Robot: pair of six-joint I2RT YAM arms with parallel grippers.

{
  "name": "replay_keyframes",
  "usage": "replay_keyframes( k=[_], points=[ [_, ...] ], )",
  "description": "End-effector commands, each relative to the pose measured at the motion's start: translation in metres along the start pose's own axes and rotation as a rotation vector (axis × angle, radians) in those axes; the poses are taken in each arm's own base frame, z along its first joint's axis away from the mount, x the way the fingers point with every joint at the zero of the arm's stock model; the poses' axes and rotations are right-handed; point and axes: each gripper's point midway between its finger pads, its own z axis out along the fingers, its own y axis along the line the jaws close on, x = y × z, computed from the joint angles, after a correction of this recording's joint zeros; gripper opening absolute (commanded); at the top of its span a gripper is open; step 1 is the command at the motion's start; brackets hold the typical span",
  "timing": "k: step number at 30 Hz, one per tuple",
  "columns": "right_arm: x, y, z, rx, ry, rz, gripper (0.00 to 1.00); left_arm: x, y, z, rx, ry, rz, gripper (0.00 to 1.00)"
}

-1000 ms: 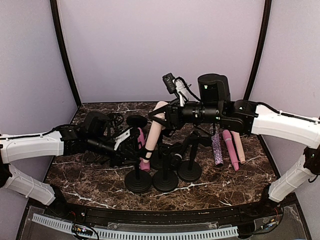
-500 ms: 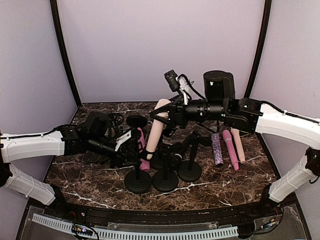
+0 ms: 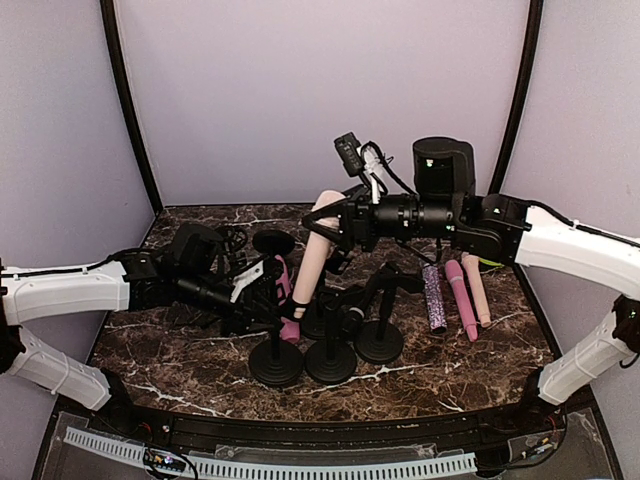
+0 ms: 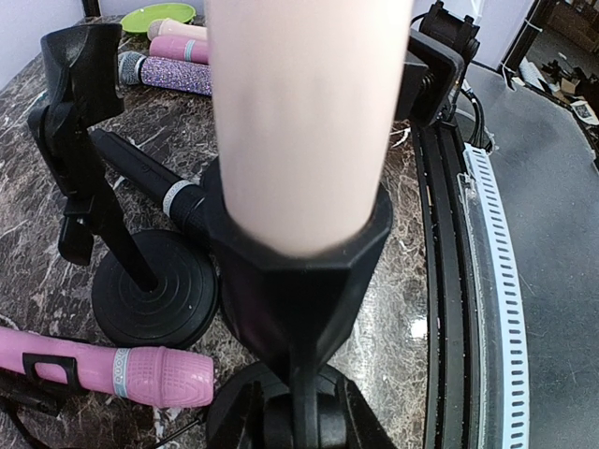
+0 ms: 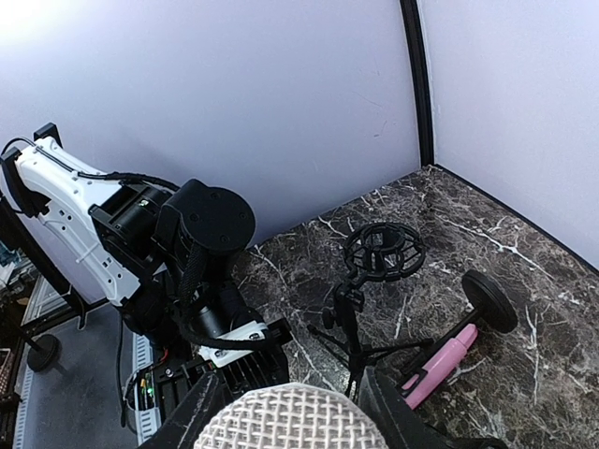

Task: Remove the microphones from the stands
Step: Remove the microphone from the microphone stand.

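Top external view: your right gripper (image 3: 336, 228) is clenched on the mesh head of the pale microphone (image 3: 311, 258), whose tail sits below it in the clip (image 4: 299, 271). Left gripper (image 4: 301, 423) grasps the stand (image 3: 276, 364) stem just under that clip. Pull straight along the mic's axis, no twisting, while left pins the stand down.

Six microphones (image 3: 462, 298) — three round-based stands (image 3: 330, 360) in front, one shock mount (image 5: 384, 251).
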Motion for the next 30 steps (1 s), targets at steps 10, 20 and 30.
replay_keyframes(
  k=[10, 20, 30],
  points=[
    [-0.0858, 0.0229, -0.0369, -0.035, -0.263, -0.048, 0.00, 0.0507, 0.0074, 0.0070, -0.045, 0.183, -0.076, 0.00],
    [-0.0854, 0.0206, -0.0375, -0.027, -0.265, -0.046, 0.00, 0.0520, 0.0074, 0.0080, -0.048, 0.189, -0.075, 0.00],
    [-0.0848, 0.0155, -0.0390, 0.001, -0.267, -0.042, 0.00, 0.0519, 0.0081, 0.0077, -0.055, 0.191, -0.071, 0.00]
  ],
)
